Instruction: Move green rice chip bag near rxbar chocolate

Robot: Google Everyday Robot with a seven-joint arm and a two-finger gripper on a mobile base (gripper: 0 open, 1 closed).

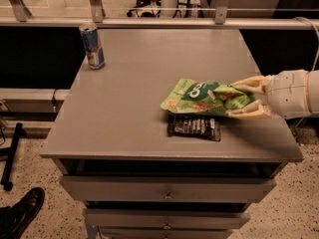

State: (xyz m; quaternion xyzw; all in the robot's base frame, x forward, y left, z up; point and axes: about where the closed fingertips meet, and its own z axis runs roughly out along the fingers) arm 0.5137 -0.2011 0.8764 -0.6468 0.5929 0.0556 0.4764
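Your hand (239, 101) is opening on the green rice chip bag (202, 97).
The bag sticks out ahead of the hand; the rxbar chocolate (194, 127) lies just beside it on the desk (129, 108).

Gripper (235, 101) on glossy bag (198, 96) — matt table (132, 108)

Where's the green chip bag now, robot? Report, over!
Gripper at right of table, opening on green rice chip bag. Bag overlaps far edge of rxbar chocolate. Can far left, nothing blocking.
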